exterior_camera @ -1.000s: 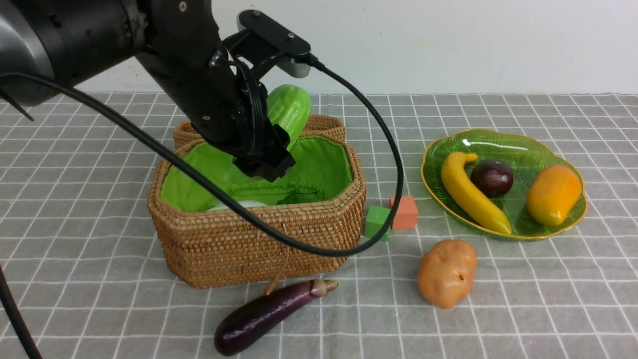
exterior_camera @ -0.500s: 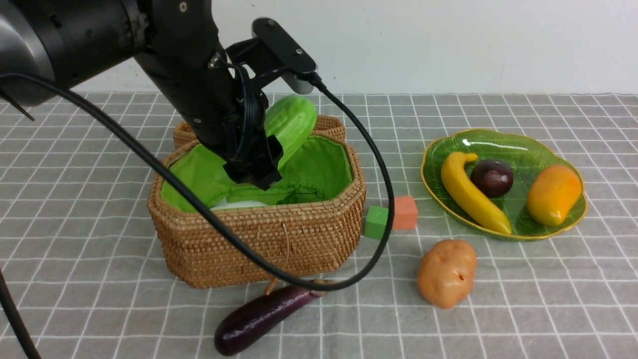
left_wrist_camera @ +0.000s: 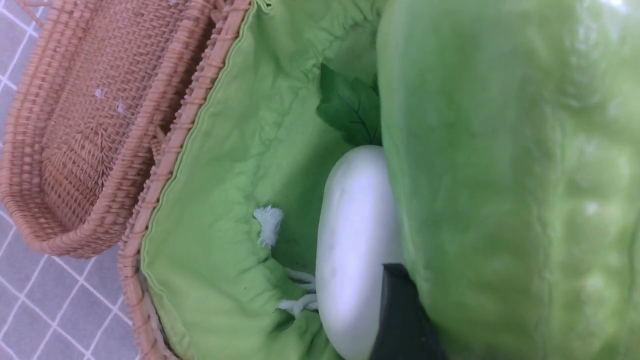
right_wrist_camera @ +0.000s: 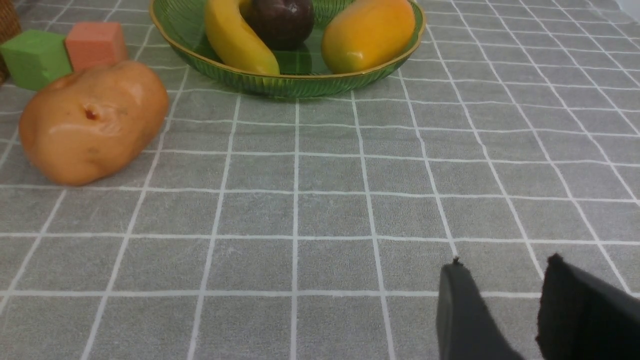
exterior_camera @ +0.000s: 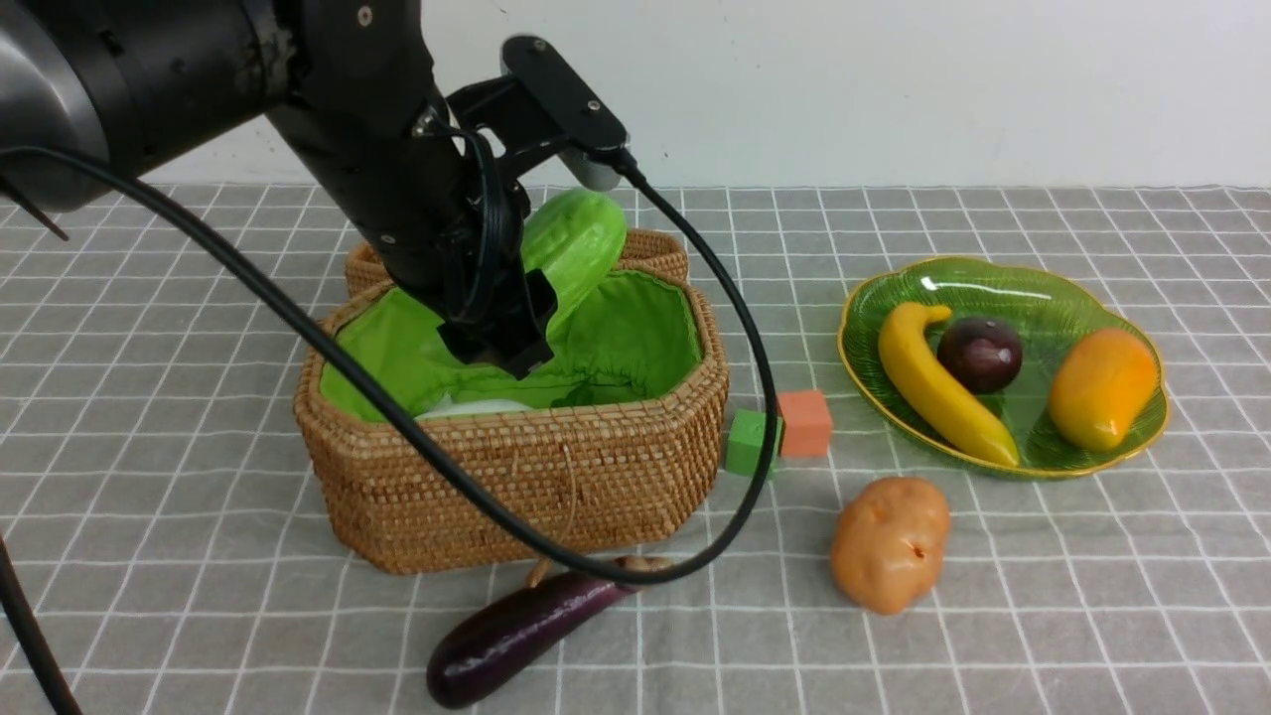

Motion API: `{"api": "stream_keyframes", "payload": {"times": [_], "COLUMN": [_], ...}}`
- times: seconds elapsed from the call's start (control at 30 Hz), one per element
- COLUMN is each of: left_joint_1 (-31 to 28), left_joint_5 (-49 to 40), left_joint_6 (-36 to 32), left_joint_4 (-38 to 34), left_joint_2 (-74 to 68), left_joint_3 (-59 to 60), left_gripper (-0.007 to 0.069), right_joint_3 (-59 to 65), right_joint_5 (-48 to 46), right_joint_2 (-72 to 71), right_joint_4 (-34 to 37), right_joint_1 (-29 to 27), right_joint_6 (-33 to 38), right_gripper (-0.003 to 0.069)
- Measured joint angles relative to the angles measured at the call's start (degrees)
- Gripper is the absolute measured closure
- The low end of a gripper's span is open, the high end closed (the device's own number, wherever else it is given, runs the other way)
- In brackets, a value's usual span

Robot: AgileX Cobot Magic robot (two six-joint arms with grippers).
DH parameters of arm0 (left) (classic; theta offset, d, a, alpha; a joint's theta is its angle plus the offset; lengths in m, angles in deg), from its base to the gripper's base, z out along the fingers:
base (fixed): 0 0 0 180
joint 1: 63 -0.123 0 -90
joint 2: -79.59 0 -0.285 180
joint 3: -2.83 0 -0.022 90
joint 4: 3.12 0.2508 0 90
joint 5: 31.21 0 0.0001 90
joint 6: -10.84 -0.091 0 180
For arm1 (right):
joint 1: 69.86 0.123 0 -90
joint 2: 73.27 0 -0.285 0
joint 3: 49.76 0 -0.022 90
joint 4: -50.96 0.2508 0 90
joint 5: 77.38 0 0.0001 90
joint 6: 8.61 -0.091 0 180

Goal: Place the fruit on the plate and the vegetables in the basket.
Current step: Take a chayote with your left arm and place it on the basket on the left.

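Observation:
My left gripper (exterior_camera: 511, 333) is shut on the bright green cucumber (exterior_camera: 576, 243) and holds it tilted over the open wicker basket (exterior_camera: 516, 477). In the left wrist view the cucumber (left_wrist_camera: 500, 175) fills the right side, with one dark finger (left_wrist_camera: 400, 315) against it. The white radish (left_wrist_camera: 355, 240) lies inside on the green lining. The eggplant (exterior_camera: 526, 631) lies in front of the basket. The potato (exterior_camera: 891, 541) sits on the cloth. The green plate (exterior_camera: 993, 273) holds the banana (exterior_camera: 938, 387), plum (exterior_camera: 980, 353) and mango (exterior_camera: 1102, 387). My right gripper (right_wrist_camera: 505, 260) is open and empty, low over the cloth.
A green cube (exterior_camera: 750, 440) and an orange cube (exterior_camera: 804, 422) stand between the basket and the plate. The basket's lid (exterior_camera: 655, 248) lies open behind it. The left arm's black cable (exterior_camera: 755, 377) loops down in front of the basket.
My left gripper has turned the cucumber a little over the basket. The cable loop has swung down. Nothing else has moved.

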Motion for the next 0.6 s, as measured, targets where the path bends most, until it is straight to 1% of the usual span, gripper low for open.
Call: {"api": "stream_keyframes", "payload": {"times": [0.6], "left_joint_1": [0.0], "left_joint_5": [0.2], "left_joint_6": [-0.8], "left_joint_4": [0.3], "left_joint_2": [0.0], "left_joint_3": [0.0], "left_gripper": [0.0198], "right_joint_3": [0.0], "right_joint_5": [0.0], "right_joint_2": [0.0], "right_joint_4": [0.0], "right_joint_1": [0.0], "right_joint_6": [0.0], "right_gripper": [0.0419]}}
